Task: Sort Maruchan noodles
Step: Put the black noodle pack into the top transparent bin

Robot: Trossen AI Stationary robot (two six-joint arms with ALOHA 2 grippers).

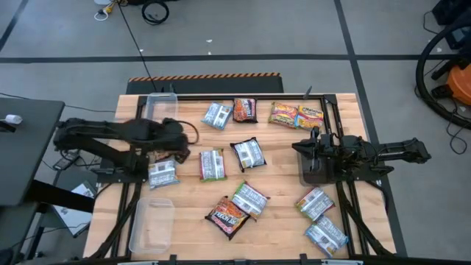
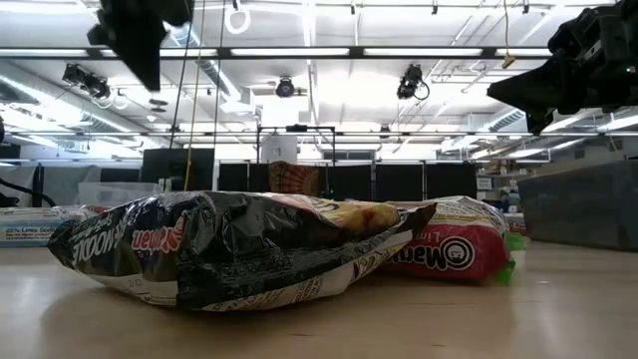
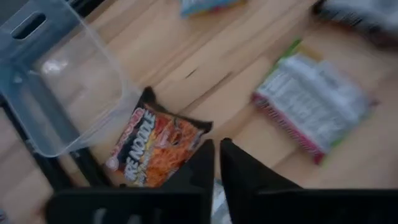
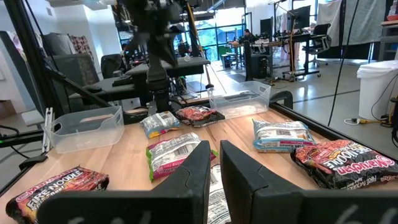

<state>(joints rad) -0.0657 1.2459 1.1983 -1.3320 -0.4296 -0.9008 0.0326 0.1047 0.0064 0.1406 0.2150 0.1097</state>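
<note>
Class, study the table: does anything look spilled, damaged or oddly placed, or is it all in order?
Nothing looks damaged or spilled. The noodle packets lie scattered at all angles, unsorted; two pairs overlap: the brown packet with a green one, and two yellow ones. Both clear bins hold no packets.

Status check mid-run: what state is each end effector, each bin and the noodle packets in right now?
left end effector: shut, holding nothing, above the table.
right end effector: shut, holding nothing, above the table.
clear bin beside the left arm: upright, looks empty.
other clear bin: upright, empty.
noodle packets: lying scattered on the table, none in a bin.
</note>
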